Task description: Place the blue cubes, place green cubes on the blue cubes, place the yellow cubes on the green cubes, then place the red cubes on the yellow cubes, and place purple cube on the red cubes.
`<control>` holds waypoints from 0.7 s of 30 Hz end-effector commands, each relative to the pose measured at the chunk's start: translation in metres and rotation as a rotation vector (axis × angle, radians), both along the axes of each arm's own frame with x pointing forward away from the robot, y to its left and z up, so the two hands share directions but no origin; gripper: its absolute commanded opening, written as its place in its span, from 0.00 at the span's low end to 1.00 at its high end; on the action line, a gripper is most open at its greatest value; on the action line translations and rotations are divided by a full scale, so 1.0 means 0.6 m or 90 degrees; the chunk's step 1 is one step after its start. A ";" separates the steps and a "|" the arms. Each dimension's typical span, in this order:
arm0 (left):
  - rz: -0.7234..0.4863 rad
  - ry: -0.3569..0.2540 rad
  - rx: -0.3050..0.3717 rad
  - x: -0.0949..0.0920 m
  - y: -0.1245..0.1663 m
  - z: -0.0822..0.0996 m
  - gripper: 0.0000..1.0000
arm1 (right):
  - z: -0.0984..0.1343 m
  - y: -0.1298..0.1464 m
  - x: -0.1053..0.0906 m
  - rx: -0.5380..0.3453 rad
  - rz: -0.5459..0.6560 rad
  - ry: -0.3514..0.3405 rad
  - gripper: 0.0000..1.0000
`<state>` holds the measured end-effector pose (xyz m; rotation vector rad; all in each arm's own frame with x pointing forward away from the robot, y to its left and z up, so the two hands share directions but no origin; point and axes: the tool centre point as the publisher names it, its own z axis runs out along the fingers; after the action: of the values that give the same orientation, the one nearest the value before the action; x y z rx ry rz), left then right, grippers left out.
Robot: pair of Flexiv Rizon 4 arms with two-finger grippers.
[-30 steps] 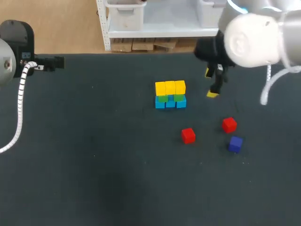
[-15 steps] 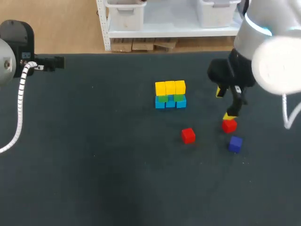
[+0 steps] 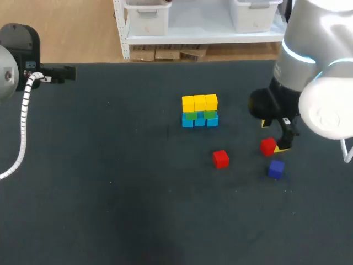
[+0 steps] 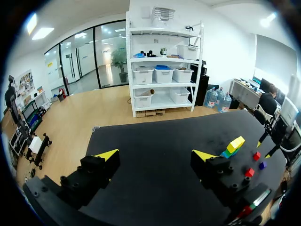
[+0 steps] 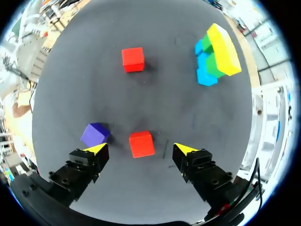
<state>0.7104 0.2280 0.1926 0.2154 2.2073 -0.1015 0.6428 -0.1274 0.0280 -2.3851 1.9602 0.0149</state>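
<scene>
Far ahead of the left gripper [image 4: 155,157], the stack of blue, green and yellow cubes [image 4: 233,146] is showing too small to count. Ahead of the right gripper [image 5: 141,149], its yellow layer is covering most of the green and blue cubes. In the head view, the white right arm [image 3: 325,105] is hiding part of that gripper and running off the edge.
</scene>
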 end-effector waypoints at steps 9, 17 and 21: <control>0.000 -0.001 -0.001 0.000 0.001 0.000 1.00 | -0.043 -0.004 0.016 -0.010 0.014 0.025 0.61; 0.000 -0.001 -0.001 0.000 0.001 0.000 1.00 | -0.053 -0.001 0.021 -0.009 0.030 0.026 0.49; 0.000 -0.001 -0.001 0.000 0.001 0.000 1.00 | -0.049 0.000 0.020 -0.009 0.034 0.019 0.07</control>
<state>0.7104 0.2280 0.1926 0.2154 2.2073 -0.1015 0.6557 -0.1272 -0.0031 -2.4598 1.9151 0.0392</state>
